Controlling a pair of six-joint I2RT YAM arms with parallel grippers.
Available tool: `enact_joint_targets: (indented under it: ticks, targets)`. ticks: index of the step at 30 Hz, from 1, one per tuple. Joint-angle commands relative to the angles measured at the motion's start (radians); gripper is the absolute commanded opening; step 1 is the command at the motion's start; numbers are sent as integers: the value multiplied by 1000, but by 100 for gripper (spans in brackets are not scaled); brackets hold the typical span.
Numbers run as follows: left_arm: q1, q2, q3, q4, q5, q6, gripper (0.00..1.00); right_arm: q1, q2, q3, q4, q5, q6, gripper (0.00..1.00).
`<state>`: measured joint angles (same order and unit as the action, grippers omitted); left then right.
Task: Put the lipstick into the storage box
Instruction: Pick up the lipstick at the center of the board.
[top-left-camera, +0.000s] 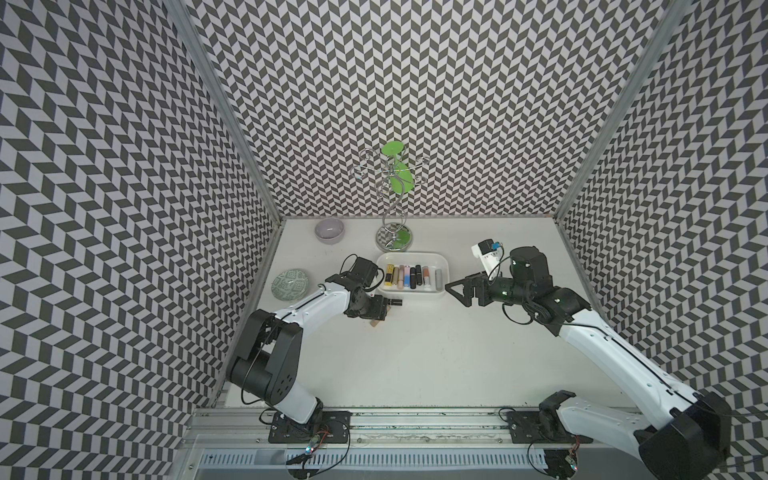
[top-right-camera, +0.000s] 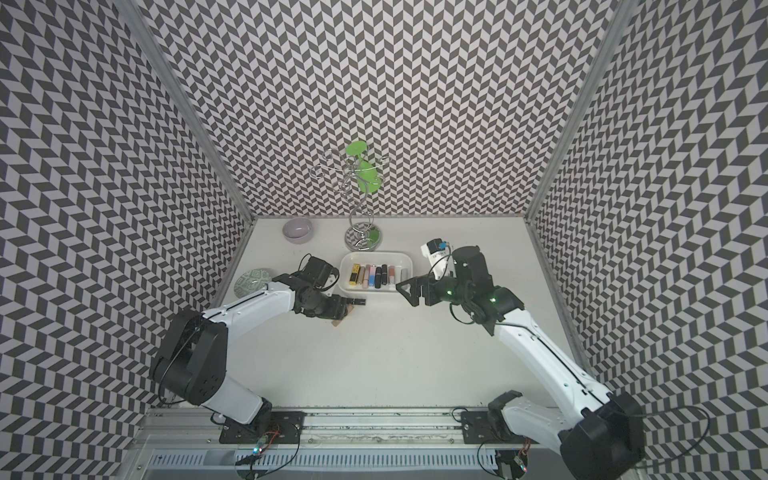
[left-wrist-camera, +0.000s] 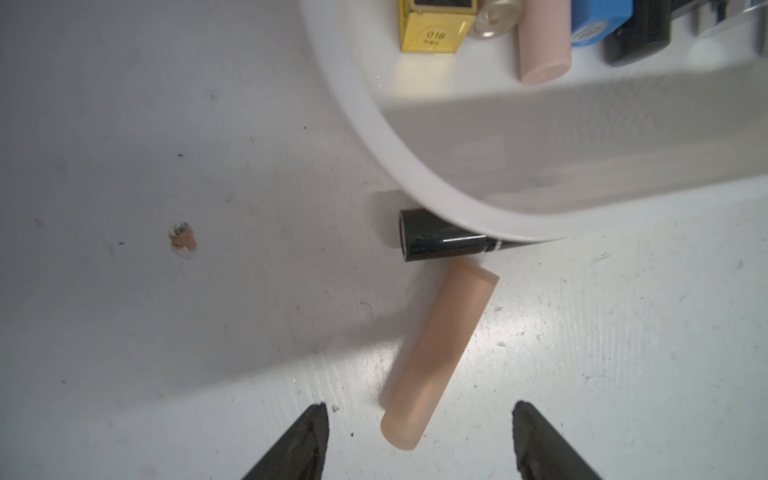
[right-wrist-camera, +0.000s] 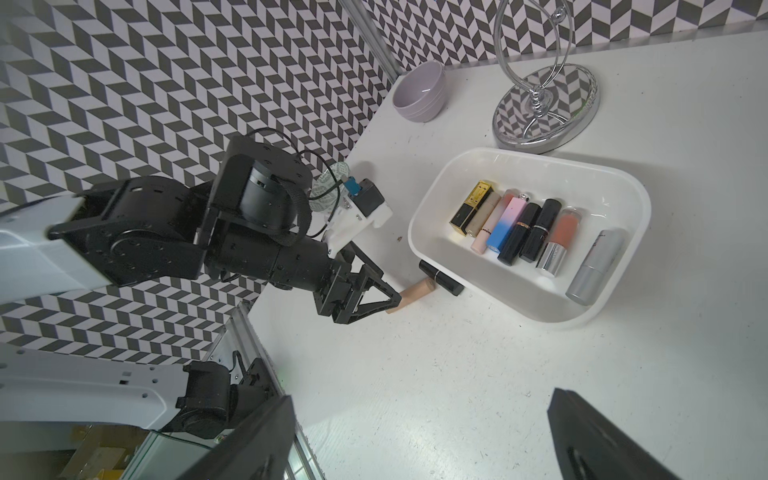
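Lipstick (left-wrist-camera: 438, 353): we find a peach tube lying flat on the white table (top-left-camera: 415, 353), outside the storage box (left-wrist-camera: 540, 166), with one end between the jaws of the left gripper (left-wrist-camera: 419, 409). In the left wrist view the jaws stand apart, one on each side of that end, and bare table shows between each fingertip and the tube, so nothing is clamped. The tube's other end points toward a black lipstick (left-wrist-camera: 440, 241) and reaches just beside it; we cannot tell whether the two touch. The black lipstick also lies on the table, against the outer wall of the storage box at one rounded corner and partly hidden under its rim. Inside the box we count eight tubes (right-wrist-camera: 536, 232) laid side by side in a row, from a gold-and-black one at one end to a silver one at the other. The right gripper (right-wrist-camera: 422, 394) hangs above the table with its jaws spread wide and nothing between them; in both top views it sits just beside the end of the box opposite the left gripper. Behind the box we see a chrome wire stand (top-left-camera: 392, 239) on a round mirrored base. A lilac bowl (top-left-camera: 329, 230) sits in the far corner, and a green-patterned plate (top-left-camera: 291, 284) lies beside the left arm
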<state>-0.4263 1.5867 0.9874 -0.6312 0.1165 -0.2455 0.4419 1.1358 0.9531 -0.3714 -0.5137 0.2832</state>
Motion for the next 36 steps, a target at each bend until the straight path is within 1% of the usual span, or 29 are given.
enact_joint_targets:
  ticks: [1,4,8,12,16,20,22,28,33,36]
  targets:
    - [-7,1,20,12,-15,39,70,4,-4,0,59,-22,40,100]
    - [-9,7,-7,33,-15,35,69,3,-18,-29,87,-29,40,100]
    - [-10,24,-27,57,-11,29,65,4,-20,5,12,-5,-5,100]
    - [-15,52,-35,75,-8,27,61,4,-53,-33,45,14,17,100]
    - [-19,59,-51,89,-9,18,54,3,-67,-47,65,11,40,100]
    - [-25,55,-72,105,-6,-1,49,3,-61,-28,41,16,20,100]
    - [-40,58,-80,109,-8,-11,44,3,-62,-22,31,22,11,100]
    - [-71,70,-115,129,-17,-35,36,3,-75,-34,40,24,19,100]
    - [-77,74,-131,134,-20,-42,28,3,-80,-30,25,33,11,100]
    - [-82,65,-150,131,-32,-44,26,2,-85,-28,20,39,9,100]
